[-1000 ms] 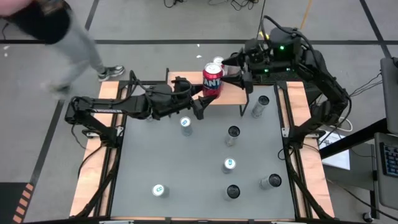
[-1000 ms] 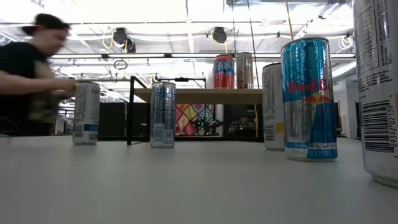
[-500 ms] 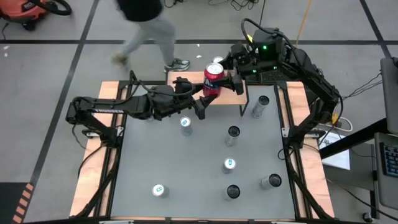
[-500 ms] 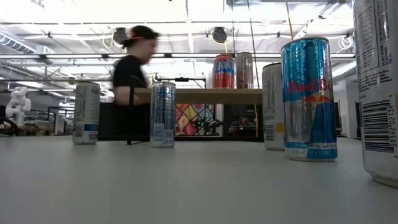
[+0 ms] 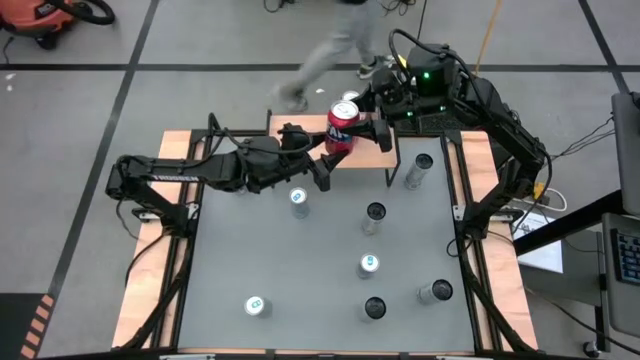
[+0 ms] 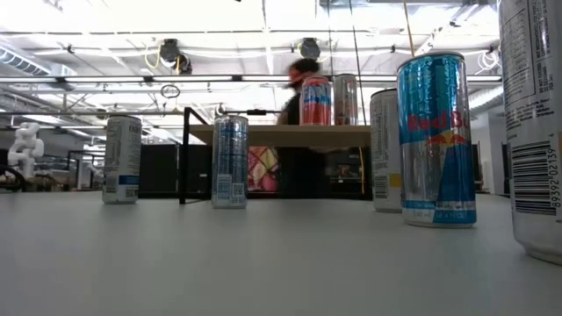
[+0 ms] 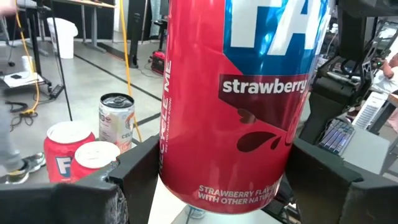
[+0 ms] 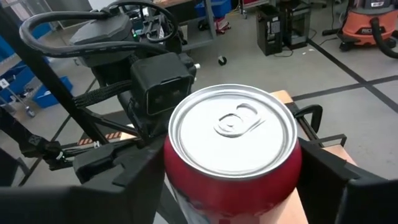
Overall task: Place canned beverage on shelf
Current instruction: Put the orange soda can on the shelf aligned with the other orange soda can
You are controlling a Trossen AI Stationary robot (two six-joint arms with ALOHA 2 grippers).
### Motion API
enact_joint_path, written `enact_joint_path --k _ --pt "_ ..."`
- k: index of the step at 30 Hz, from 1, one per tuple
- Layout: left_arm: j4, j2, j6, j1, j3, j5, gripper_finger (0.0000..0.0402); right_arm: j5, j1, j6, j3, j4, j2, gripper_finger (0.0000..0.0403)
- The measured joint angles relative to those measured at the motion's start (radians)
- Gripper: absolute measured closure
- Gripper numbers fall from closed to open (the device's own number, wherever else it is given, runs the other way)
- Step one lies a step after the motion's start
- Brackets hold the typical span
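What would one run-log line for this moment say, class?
object: red strawberry soda can | left gripper: jaws around can | right gripper: jaws flanking can top | place: over light wooden shelf | status: handover

My left gripper (image 5: 331, 160) and right gripper (image 5: 366, 125) crowd the red can (image 5: 341, 128) from both sides over the shelf (image 5: 300, 128), so nothing passes between them there. On the shelf top, other cans (image 7: 87, 152) stand just beside it toward the far edge. The shelf's left part looks bare. On the grey surface (image 5: 230, 250), scattered upright cans (image 5: 299, 200) leave wide lanes, widest along the left side. A person (image 5: 335, 45) walks beyond the far edge.
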Motion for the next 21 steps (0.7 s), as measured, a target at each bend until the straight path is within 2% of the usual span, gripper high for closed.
enact_joint_path --k 5,15,21 --pt "-0.002 0.0 0.001 0.0 0.0 -0.006 0.01 -0.001 -0.005 -0.008 0.0 -0.002 0.0 0.0146" --pt "0.011 -0.005 0.003 0.0 0.003 -0.016 0.0032 -0.001 -0.039 -0.01 -0.002 -0.017 0.003 0.0148" --pt "-0.021 -0.009 -0.03 -0.003 0.003 -0.018 0.0023 -0.043 -0.078 -0.025 -0.001 -0.033 -0.02 0.0149"
